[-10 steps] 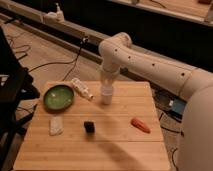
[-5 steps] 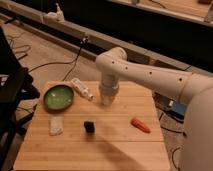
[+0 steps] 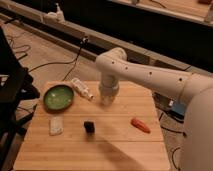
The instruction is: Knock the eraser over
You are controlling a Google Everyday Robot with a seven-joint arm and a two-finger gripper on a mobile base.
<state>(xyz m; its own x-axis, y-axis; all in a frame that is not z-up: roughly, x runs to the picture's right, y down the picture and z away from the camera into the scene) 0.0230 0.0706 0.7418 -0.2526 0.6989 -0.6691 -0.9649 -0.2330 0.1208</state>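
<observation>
The eraser (image 3: 89, 126) is a small black block standing upright on the wooden table (image 3: 115, 145), near the middle and a little to the front. My white arm reaches in from the right, bends at an elbow (image 3: 116, 59) and points down. The gripper (image 3: 107, 100) hangs at the arm's end over the back middle of the table, behind the eraser and a little to its right, clearly apart from it. The white cup seen earlier at that spot is covered by the arm.
A green bowl (image 3: 59, 96) sits at the back left with a white tube (image 3: 82, 89) beside it. A pale flat pad (image 3: 56, 125) lies left of the eraser. An orange carrot-like piece (image 3: 140, 125) lies to the right. Cables run on the floor behind.
The arm has swung down and forward, so its wrist and gripper now sit lower over the back middle of the table. The eraser has not moved.
</observation>
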